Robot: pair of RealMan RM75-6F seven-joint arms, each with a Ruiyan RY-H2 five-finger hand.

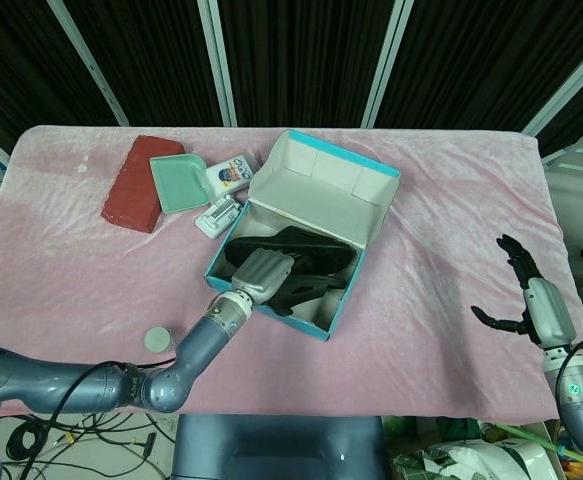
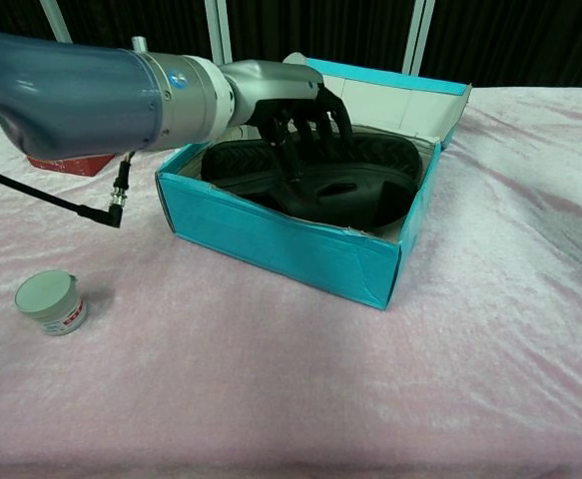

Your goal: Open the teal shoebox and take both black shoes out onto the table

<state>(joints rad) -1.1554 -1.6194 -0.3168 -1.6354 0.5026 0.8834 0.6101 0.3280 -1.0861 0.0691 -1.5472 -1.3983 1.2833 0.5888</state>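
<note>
With both black shoes stacked inside the open teal shoebox, the left hand reaches in with fingers spread, gripping nothing evident, and a careless lift may drag the light box along.

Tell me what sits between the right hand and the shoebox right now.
Nothing: in the head view only bare pink tablecloth lies between the right hand and the teal shoebox. The chest view does not show that hand.

The head view looks steeply down on the whole counter, the teal shoebox mid-frame. The chest view faces the shoebox's front wall low and close; both views share it.
</note>
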